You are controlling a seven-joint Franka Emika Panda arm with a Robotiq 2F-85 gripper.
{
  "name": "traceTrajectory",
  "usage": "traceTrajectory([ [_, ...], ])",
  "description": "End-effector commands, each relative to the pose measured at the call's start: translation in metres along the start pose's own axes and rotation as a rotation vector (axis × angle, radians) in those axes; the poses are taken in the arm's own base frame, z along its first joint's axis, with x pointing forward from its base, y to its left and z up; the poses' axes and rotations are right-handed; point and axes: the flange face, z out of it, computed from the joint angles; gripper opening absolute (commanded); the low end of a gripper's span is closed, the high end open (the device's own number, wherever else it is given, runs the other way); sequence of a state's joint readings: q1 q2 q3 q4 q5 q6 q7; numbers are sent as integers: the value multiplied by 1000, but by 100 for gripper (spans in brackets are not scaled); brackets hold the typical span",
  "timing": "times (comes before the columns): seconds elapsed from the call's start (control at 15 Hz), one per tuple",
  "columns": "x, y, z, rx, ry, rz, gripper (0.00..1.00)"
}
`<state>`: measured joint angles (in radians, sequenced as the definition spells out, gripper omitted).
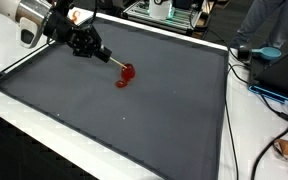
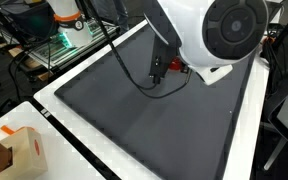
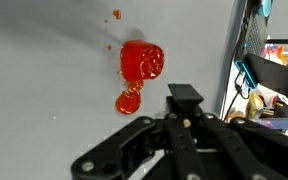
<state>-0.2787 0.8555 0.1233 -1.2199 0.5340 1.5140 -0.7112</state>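
A glossy red blob lies on the dark grey mat, toward its far side. In the wrist view the red blob has a smaller lobe trailing from it toward the camera and a few tiny red specks beyond it. My gripper hangs just beside the blob, shut on a thin tool whose tip is still short of the blob's edge. From the wrist, the gripper has its fingers closed around the tool's light tan end. The white arm hides most of the gripper in an exterior view.
A white table rim frames the mat. Cables and a blue object lie beyond the mat's side edge. A cardboard box sits at a table corner. Shelving with equipment stands behind the table.
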Motion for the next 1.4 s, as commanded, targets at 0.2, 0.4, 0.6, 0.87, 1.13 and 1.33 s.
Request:
traceTrajectory([
  [0.2, -14, 4, 10, 38, 58, -2, 3],
  [0.4, -17, 4, 12, 68, 54, 14, 3],
  [0.6, -17, 8, 14, 87, 47, 39, 3],
  [0.87, -16, 7, 15, 101, 50, 54, 3],
  [1.13, -15, 1, 11, 115, 51, 116, 3],
  [1.33, -14, -5, 5, 113, 46, 189, 3],
])
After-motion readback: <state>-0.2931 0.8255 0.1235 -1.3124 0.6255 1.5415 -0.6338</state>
